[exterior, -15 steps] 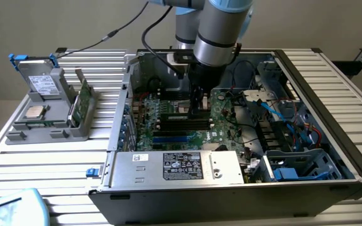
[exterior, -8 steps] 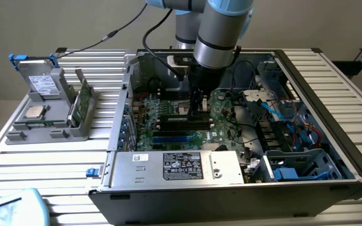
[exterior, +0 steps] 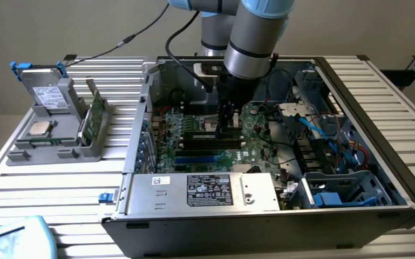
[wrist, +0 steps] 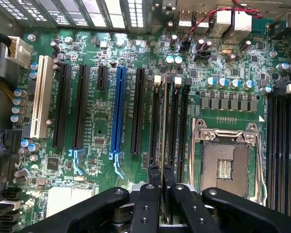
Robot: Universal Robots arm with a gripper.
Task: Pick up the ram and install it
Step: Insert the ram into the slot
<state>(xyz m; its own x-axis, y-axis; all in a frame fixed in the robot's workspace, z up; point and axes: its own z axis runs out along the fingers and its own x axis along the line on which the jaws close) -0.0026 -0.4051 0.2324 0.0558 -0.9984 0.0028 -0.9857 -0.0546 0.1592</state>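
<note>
My gripper [wrist: 162, 175] is shut on the ram [wrist: 163, 121], which I see edge-on as a thin pale strip running away from the fingers [wrist: 148, 194]. The ram stands upright in line with the black memory slots [wrist: 155, 121] beside the open CPU socket [wrist: 225, 160] on the green motherboard [wrist: 102, 141]. Whether it sits fully in a slot I cannot tell. In the exterior view the gripper [exterior: 226, 128] reaches straight down into the open computer case [exterior: 401, 178], at the middle of the motherboard [exterior: 185, 156].
Outside the case, at the exterior view's left, a grey holder [exterior: 20, 156] carries a hard drive [exterior: 47, 94], a silver CPU chip [exterior: 40, 128] and a green expansion card [exterior: 92, 116]. A power supply [exterior: 200, 191] fills the case's front. Blue cables [exterior: 330, 129] lie right.
</note>
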